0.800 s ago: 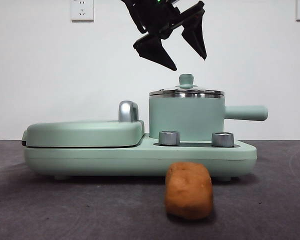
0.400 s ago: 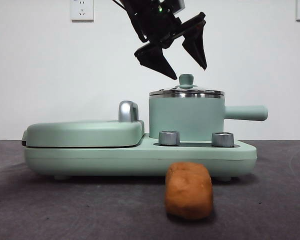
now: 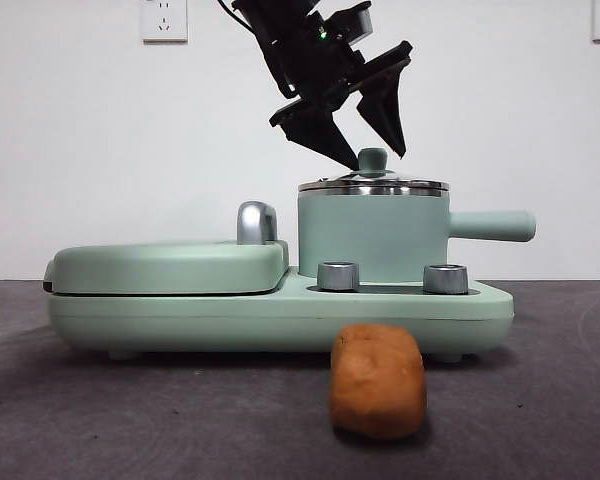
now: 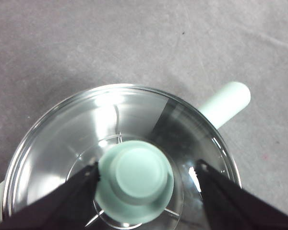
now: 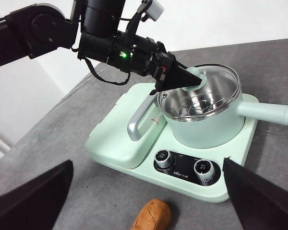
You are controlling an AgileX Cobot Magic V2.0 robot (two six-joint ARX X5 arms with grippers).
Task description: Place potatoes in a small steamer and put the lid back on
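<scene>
We see the left hand spread wide, one jaw on each side of the small mint-green knob of the round clear glass lid — gripping nothing. The lid sits on the mint-green cylindrical steamer pot, itself on the mint-green cooker base. The orange-brown rough-skinned potato lies on the dark desk in front of the base, partly cut off in the right wrist view. The right hand hangs high, released — only its jaw tips show.
</scene>
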